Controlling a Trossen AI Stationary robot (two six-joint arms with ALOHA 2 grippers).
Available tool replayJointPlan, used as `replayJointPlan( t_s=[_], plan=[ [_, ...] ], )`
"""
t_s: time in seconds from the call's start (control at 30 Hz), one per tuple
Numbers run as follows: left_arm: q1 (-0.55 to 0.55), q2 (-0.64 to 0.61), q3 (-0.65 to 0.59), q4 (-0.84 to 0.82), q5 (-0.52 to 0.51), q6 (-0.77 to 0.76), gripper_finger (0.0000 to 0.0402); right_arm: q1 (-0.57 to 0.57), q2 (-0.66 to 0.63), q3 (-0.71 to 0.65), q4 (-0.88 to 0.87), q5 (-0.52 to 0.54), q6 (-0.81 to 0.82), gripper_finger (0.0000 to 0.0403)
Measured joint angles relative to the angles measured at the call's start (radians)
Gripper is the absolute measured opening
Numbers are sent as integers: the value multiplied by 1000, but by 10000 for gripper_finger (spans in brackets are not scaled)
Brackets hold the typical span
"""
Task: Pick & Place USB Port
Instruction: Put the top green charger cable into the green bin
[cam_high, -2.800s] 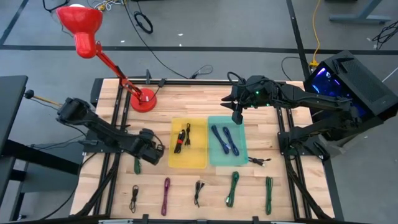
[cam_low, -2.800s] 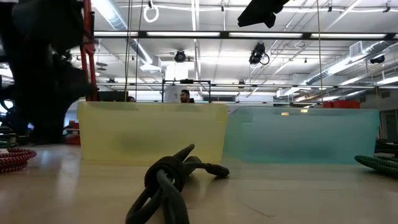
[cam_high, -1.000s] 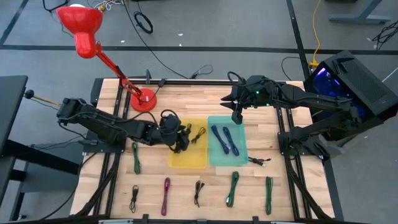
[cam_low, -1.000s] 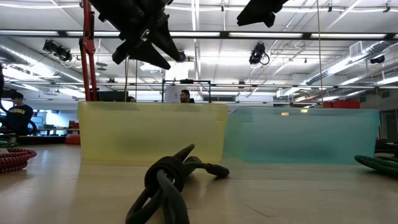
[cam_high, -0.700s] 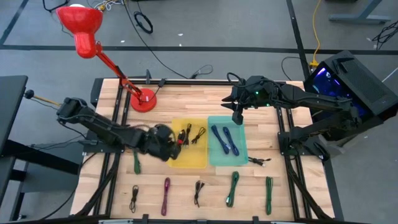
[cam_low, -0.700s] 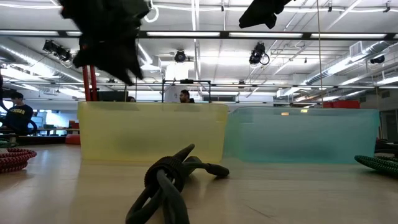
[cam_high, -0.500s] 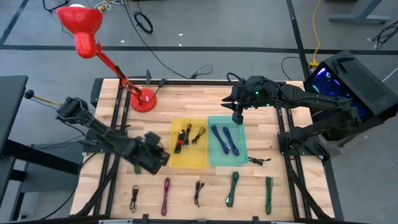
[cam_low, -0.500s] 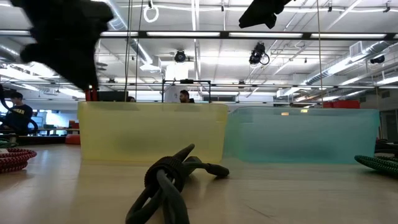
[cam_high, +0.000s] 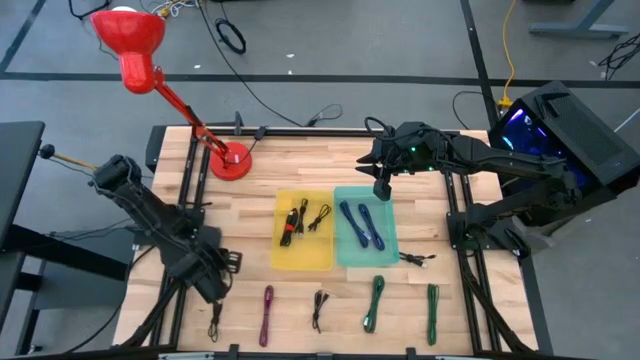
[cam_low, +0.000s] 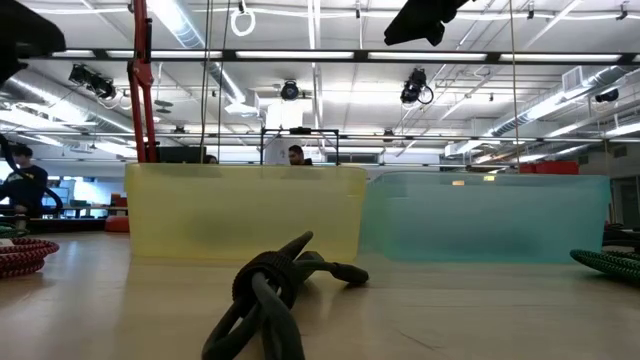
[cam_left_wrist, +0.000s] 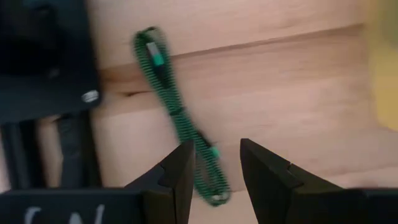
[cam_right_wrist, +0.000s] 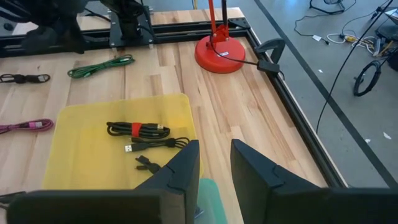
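Observation:
My left gripper hangs open, pointing down, over a green striped USB cable that lies flat on the wood near the table's left edge. One end of the cable runs beside one finger; nothing is between the fingers. The arm hides this cable in the high view. The yellow tray holds a black cable with a red tie and two loose black cables. My right gripper waits open above the teal tray's far edge.
Two blue cables lie in the teal tray. Along the near edge lie a black cable, a magenta one, another black and two green ones. A red lamp's base stands at the far left.
My left gripper has swung away from the yellow tray toward the table's left and near edges, turning as it went, and now stands over the green cable. The loose black cables stay in the yellow tray.

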Motion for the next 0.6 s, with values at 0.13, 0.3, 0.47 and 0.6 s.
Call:
replayJointPlan(
  t_s=[0.13,0.3,0.47,0.6],
  plan=[
    [15,-1,-28,-7,61,-35,133,0,0,0,0,0,2,94],
    [33,-1,-103,40,114,-54,133,0,0,0,0,0,2,94],
    [54,-1,-165,119,90,-55,133,0,0,0,0,0,3,94],
    [73,-1,-206,193,76,-35,133,0,0,0,0,0,3,94]
  ],
)
